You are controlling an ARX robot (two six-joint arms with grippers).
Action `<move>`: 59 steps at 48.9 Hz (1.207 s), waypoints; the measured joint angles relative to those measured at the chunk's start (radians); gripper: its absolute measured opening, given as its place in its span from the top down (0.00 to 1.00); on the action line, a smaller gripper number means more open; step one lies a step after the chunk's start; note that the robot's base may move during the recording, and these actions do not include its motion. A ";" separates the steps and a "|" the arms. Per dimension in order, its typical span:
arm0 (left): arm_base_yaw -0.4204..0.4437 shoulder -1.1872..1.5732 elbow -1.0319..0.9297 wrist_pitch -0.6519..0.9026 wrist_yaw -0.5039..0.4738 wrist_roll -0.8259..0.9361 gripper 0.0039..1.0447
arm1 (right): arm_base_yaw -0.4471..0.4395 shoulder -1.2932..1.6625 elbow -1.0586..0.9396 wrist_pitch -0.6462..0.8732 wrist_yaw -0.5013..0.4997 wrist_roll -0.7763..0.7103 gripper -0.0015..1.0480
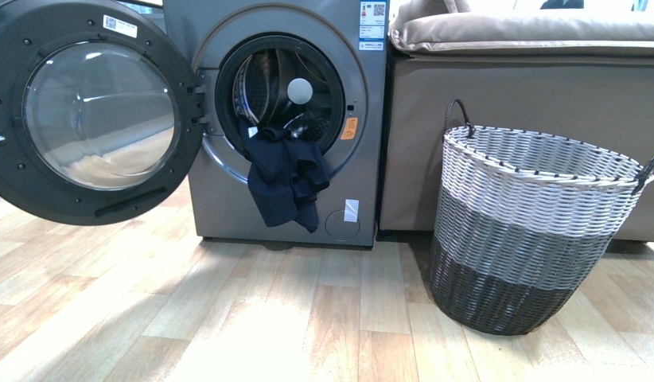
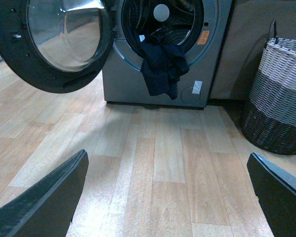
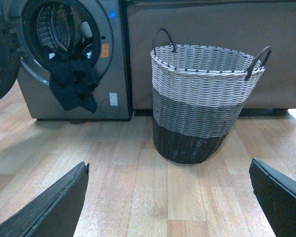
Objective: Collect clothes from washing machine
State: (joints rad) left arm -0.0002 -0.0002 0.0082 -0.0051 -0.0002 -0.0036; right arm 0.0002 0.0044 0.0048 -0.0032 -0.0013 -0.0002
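Observation:
The grey washing machine (image 1: pixel 228 199) stands at the back with its round door (image 1: pixel 89 111) swung open to the left. The dark navy clothes (image 1: pixel 284 179) hang out of the porthole over its lower rim, down the machine's front. They also show in the left wrist view (image 2: pixel 160 66) and the right wrist view (image 3: pixel 71 84). My left gripper (image 2: pixel 167 197) is open and empty above the wooden floor, well short of the machine (image 2: pixel 123 84). My right gripper (image 3: pixel 170 200) is open and empty, facing the basket. Neither arm shows in the front view.
A grey, white and black woven basket (image 1: pixel 531 223) with dark handles stands on the floor right of the machine, also in the right wrist view (image 3: pixel 204 98) and the left wrist view (image 2: pixel 281 98). A beige sofa (image 1: pixel 531 72) is behind it. Wooden floor (image 1: pixel 268 318) lies in front.

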 joint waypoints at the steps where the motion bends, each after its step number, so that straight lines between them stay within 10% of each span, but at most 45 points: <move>1: 0.000 0.000 0.000 0.000 0.000 0.000 0.06 | 0.000 0.000 0.000 0.000 0.000 0.000 0.07; 59: 0.000 0.000 0.000 0.000 0.000 0.000 0.06 | 0.000 0.000 0.000 0.000 0.000 0.000 0.07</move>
State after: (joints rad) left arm -0.0006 -0.0002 0.0082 -0.0051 0.0002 -0.0040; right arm 0.0002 0.0044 0.0048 -0.0032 -0.0013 -0.0002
